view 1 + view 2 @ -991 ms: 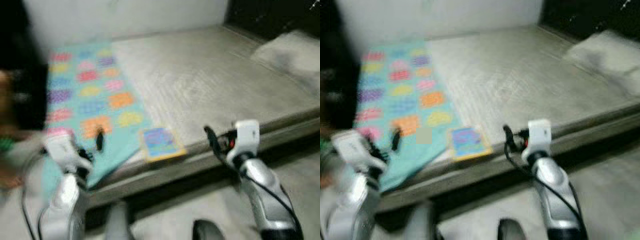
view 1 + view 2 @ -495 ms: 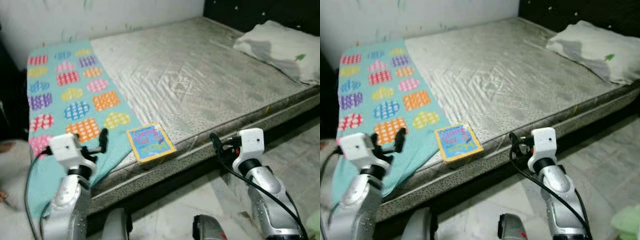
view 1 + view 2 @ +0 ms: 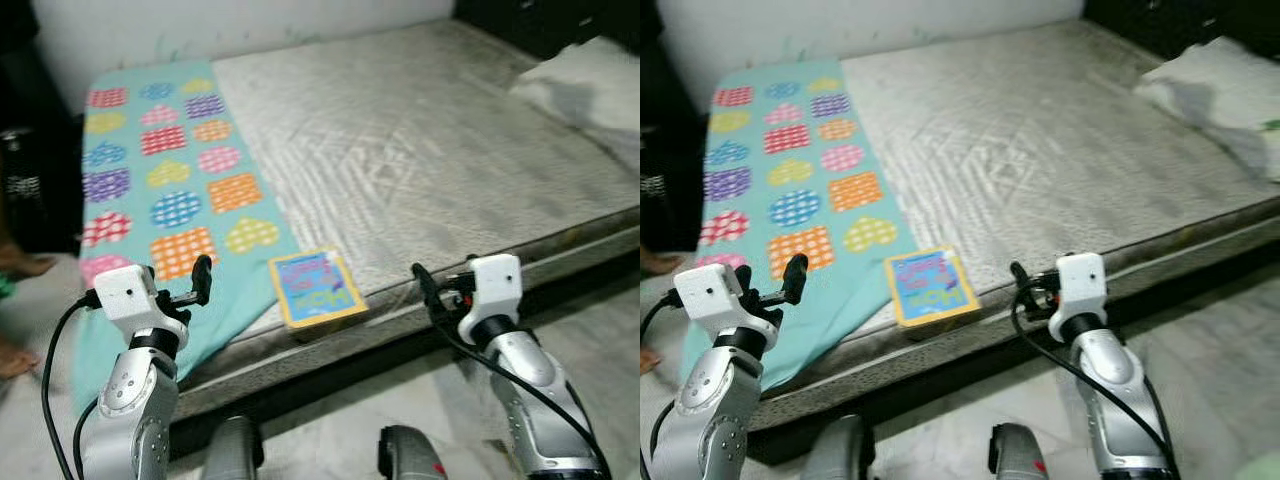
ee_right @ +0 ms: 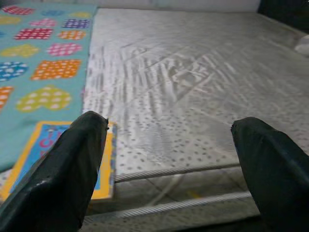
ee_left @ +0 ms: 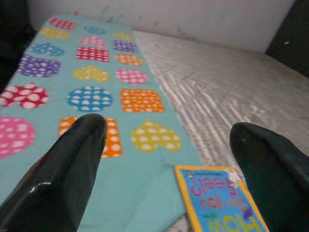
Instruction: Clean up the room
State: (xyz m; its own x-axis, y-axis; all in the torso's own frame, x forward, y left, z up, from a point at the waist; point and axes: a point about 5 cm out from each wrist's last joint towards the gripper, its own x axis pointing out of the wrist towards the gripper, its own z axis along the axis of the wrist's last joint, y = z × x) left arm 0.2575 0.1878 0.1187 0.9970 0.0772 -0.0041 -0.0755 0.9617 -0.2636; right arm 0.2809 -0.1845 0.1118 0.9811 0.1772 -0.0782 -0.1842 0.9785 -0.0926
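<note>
Small yellow-bordered blue picture book [image 3: 315, 287] lies flat at near edge of grey bare mattress [image 3: 450, 160], touching teal heart-patterned cloth [image 3: 170, 190].
Book between both claws, ahead of them.
Left gripper [image 5: 166, 145] fingers spread, empty.
Right gripper [image 4: 169, 145] likewise.
Likely step: approach low, slide one finger under overhanging edge, pinch spine.
</note>
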